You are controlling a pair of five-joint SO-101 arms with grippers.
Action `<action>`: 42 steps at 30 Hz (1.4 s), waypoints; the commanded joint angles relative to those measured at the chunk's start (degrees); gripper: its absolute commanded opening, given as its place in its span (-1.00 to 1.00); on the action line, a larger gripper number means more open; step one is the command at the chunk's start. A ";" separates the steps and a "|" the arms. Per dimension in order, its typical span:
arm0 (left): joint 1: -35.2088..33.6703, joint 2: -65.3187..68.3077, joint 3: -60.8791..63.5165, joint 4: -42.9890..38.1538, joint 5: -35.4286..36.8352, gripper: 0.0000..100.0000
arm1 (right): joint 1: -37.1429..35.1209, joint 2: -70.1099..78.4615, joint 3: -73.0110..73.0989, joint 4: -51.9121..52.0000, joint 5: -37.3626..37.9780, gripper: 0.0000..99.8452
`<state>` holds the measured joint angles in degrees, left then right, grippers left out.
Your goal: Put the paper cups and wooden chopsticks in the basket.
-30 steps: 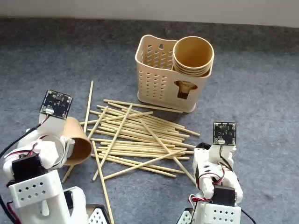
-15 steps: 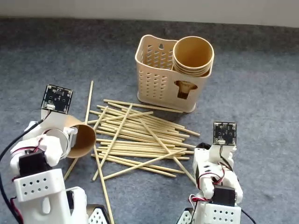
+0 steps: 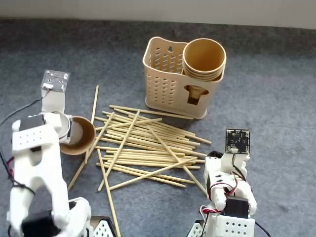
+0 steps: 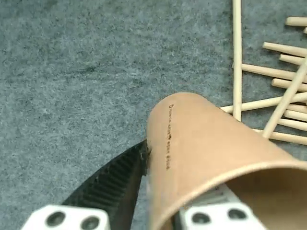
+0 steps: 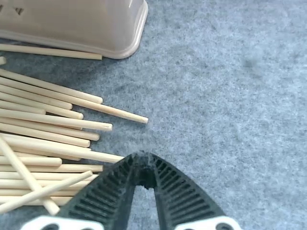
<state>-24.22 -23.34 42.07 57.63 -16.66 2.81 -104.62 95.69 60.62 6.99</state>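
Down on the soft grey surface (image 3: 276, 89), starting up close. Holding the right pincer (image 5: 143, 163) pressed together on nothing, just beside the near ends of the wooden chopsticks (image 3: 148, 148). Squeezing the left pincer (image 4: 165, 187) onto the wall of one paper cup (image 4: 206, 139), with one finger outside and maybe the other inside. Holding that cup tilted, mouth facing up, at the left edge of the pile and well apart from the basket (image 3: 168, 84). Spotting the sticks lying in a messy heap in the middle, between both arms and the basket, all of them out on the surface. Farther back, finding a stack of cups (image 3: 204, 57) sitting in the right part of the basket. Probably working on the step of carrying this loose cup over. Needing next to be lifting it above the sticks, turning it upright, lining it up over the stack, and only then letting go. After that, picking up the sticks.
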 commanded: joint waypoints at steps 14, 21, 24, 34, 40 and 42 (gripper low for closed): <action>0.75 6.64 -38.73 36.57 0.88 -0.99 | 0.57 -0.57 6.11 -1.10 0.70 -0.99; 9.54 6.90 -53.41 42.20 7.56 -0.99 | 0.57 -0.57 6.11 -1.10 0.70 -0.99; 14.11 6.90 -58.24 42.20 11.25 -0.99 | 0.57 -0.57 6.11 -1.10 0.70 -0.99; 33.10 6.99 -71.08 37.89 19.25 -0.99 | 0.57 -0.57 6.11 -1.10 0.70 -0.99; 41.54 7.96 -70.99 27.43 21.63 -0.99 | 0.57 -0.57 6.11 -1.10 0.70 -0.99; 44.35 9.80 -71.69 24.26 21.63 -0.99 | 0.57 -0.57 6.11 -1.10 0.70 -0.99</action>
<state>14.11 -15.60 -26.59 88.22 4.26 2.81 -104.62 95.69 60.62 6.99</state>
